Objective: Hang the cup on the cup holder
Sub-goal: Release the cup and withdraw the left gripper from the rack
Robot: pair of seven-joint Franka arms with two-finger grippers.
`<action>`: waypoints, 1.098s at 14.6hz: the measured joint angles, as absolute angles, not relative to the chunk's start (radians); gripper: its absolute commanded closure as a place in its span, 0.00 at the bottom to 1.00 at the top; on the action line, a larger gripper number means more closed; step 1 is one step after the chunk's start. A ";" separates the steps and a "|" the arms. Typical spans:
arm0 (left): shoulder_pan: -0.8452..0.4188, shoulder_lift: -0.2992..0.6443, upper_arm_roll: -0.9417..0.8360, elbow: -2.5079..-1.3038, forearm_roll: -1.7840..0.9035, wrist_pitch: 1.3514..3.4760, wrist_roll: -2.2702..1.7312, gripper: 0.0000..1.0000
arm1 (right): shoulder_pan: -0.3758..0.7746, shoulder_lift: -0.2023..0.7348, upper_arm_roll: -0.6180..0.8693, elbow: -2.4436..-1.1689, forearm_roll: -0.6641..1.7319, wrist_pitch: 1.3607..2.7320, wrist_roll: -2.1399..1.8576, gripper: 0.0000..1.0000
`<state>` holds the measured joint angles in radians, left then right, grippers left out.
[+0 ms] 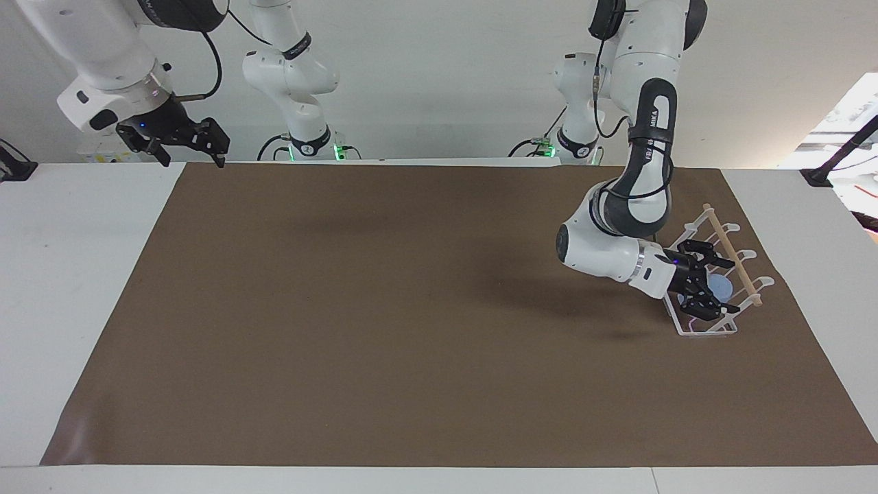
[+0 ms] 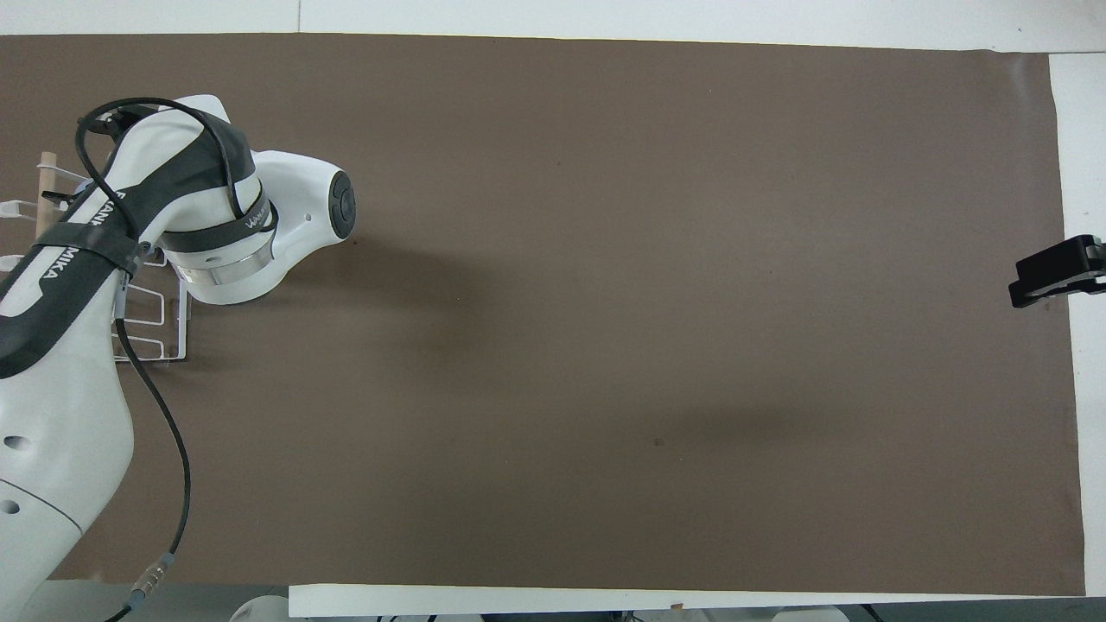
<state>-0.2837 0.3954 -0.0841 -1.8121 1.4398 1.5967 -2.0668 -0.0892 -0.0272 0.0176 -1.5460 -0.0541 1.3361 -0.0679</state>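
Nearest the robots, at the right arm's end, right gripper (image 1: 194, 146) waits raised at the mat (image 1: 411, 309) edge, fingers spread wide, empty. Farther out, at the left arm's end, holder (image 1: 706, 328) stands on the mat. Cup (image 1: 720, 284) sits on its prongs; left gripper (image 1: 710, 283), fingers wide, flanks it from nine o'clock.

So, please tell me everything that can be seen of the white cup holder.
The cup holder is a white wire rack with a rectangular base, several looped prongs and a light wooden rod along its top. It stands on the brown mat at the left arm's end of the table. The light-blue cup sits in it, under the rod, mostly hidden. The left gripper is over the rack beside the cup, fingers open.
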 measured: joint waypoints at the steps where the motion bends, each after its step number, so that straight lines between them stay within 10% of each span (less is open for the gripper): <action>1: -0.284 0.395 -0.084 -1.800 1.440 1.595 -2.059 0.00 | -0.089 -0.027 0.018 -1.546 -0.054 1.336 -0.068 0.00; 10: -0.210 0.062 -0.076 -1.727 1.013 1.648 -1.402 0.00 | -0.089 -0.027 0.018 -1.546 -0.054 1.336 -0.068 0.00; 16: -0.077 0.006 -0.071 -1.729 0.543 1.693 -0.854 0.00 | -0.089 -0.027 0.018 -1.546 -0.054 1.336 -0.068 0.00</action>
<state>-0.0770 0.0064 -0.0712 -1.7289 0.5428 1.6927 -0.8538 -0.0892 -0.0272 0.0176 -1.5460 -0.0541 1.3361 -0.0679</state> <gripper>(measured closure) 0.000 0.000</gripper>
